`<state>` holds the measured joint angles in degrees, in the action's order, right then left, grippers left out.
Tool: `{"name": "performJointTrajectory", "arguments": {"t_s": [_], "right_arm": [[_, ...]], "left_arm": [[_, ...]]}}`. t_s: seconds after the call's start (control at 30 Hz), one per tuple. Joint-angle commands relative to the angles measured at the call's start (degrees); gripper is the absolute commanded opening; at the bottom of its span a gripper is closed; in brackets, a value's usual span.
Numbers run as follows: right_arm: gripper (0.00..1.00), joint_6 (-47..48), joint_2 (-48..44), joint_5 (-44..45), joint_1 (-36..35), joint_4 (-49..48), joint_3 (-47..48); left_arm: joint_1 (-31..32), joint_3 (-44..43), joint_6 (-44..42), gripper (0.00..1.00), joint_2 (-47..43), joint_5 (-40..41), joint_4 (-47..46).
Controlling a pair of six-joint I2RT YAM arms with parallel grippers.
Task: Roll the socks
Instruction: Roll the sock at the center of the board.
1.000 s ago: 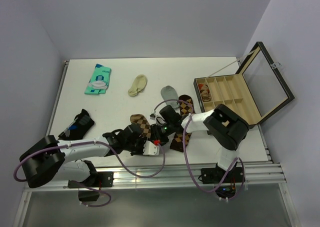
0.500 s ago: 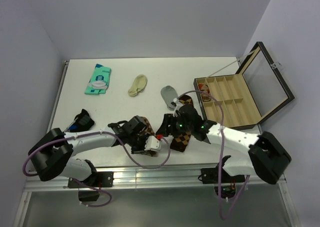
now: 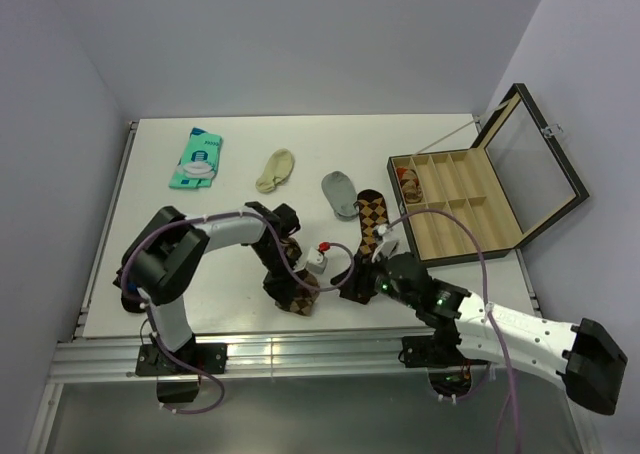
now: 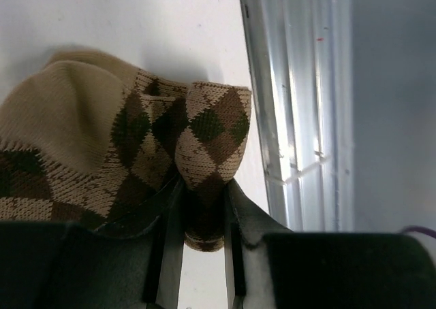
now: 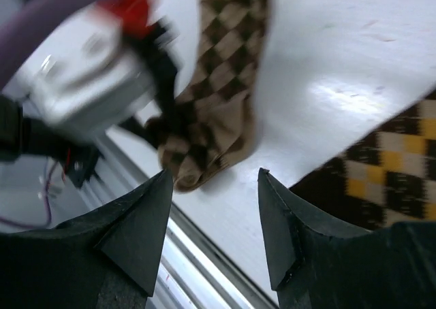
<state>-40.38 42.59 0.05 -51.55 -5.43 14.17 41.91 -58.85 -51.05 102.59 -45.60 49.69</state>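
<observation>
Near the front edge of the tabletop (image 3: pixel 215 274), the left end effector (image 4: pixel 203 210) was clenched on a bunched fold of one sock (image 4: pixel 102 125). The other sock (image 3: pixel 370 219) lay flat nearby. The right end effector (image 5: pixel 214 176) hung released and empty. Neither sock looked rolled yet.

Pale lavender walls (image 3: pixel 300 44) box in a white table (image 3: pixel 235 189), aluminium rail (image 3: pixel 300 354) along its near edge, lighting soft and even.

Premises are presenting as a robotics lab cell: plain walls (image 3: pixel 300 44) are enclosing a white table (image 3: pixel 200 199), an aluminium rail (image 3: pixel 300 352) is edging it.
</observation>
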Motion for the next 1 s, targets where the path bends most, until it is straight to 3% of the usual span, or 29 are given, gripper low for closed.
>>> {"name": "performJointTrajectory", "arguments": {"t_s": [0.0,0.03,0.37,0.67,0.97], "right_arm": [[0.60,4.33,0.91,12.05,-9.25,-3.88,2.07],[0.60,5.22,2.14,13.29,-13.19,-5.10,2.52],[0.61,16.64,24.81,24.63,-28.94,-13.99,10.60],[0.64,24.11,34.05,22.10,-32.56,-12.85,19.13],[0.64,26.93,39.85,19.72,-33.35,-12.67,21.51]], "left_arm": [[-2.62,-4.60,-7.83,0.00,6.20,-4.14,15.16],[-2.88,-5.13,-8.01,0.00,7.01,-4.05,15.87],[-4.21,-8.82,-8.90,0.00,14.66,-3.44,21.67],[-4.91,-10.23,-8.45,0.00,18.52,-3.43,22.38],[-5.52,-11.99,-9.77,0.00,19.84,-4.49,24.40]]}}
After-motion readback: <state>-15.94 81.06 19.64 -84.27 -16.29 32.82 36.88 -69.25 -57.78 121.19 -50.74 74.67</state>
